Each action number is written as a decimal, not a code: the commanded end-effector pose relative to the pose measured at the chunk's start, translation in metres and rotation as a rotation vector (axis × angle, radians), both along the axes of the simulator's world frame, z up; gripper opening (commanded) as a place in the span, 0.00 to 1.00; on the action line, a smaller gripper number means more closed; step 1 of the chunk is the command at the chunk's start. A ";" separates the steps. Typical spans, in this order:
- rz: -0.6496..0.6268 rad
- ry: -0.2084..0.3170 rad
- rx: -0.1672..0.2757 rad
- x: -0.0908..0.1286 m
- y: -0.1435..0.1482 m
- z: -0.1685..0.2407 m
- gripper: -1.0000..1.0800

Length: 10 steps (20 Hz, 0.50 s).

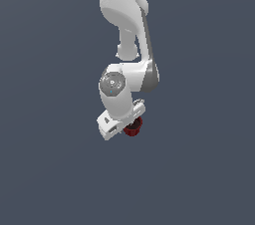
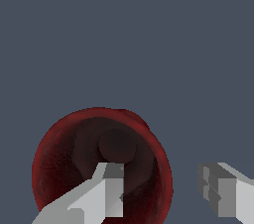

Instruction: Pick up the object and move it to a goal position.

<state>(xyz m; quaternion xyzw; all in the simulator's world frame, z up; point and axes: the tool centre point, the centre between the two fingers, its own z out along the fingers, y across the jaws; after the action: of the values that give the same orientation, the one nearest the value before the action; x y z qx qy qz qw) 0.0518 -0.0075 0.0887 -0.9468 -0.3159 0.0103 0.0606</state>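
Observation:
The object, a small dark red mug [image 2: 74, 158] with a dark inside, appears from straight above in the wrist view. My gripper [image 2: 161, 176] is open and straddles the mug's wall. One grey finger [image 2: 111, 188] reaches inside the mug, the other finger [image 2: 223, 191] stands outside it, with gaps on both sides of the wall. In the exterior view the mug [image 1: 133, 128] peeks out just beneath the white hand [image 1: 113, 122], a little toward the exterior view's right. The hand hides the fingers there. The mug's handle is not clearly visible.
A plain slate-grey surface [image 1: 199, 179] fills both views. The white arm [image 1: 122, 15] comes down from the top centre of the exterior view. No goal marker shows.

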 end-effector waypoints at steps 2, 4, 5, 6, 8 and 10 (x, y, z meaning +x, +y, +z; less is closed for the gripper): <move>0.002 0.001 0.000 -0.001 0.001 -0.013 0.62; 0.002 0.001 0.001 -0.002 0.002 -0.015 0.62; 0.002 0.001 0.001 -0.002 0.002 -0.015 0.00; 0.002 0.001 0.001 -0.002 0.002 -0.015 0.00; 0.002 0.001 0.001 -0.002 0.002 -0.015 0.00; 0.002 0.001 0.001 -0.002 0.002 -0.015 0.00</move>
<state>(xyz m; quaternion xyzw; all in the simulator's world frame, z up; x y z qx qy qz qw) 0.0502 -0.0062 0.0739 -0.9465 -0.3166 0.0107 0.0609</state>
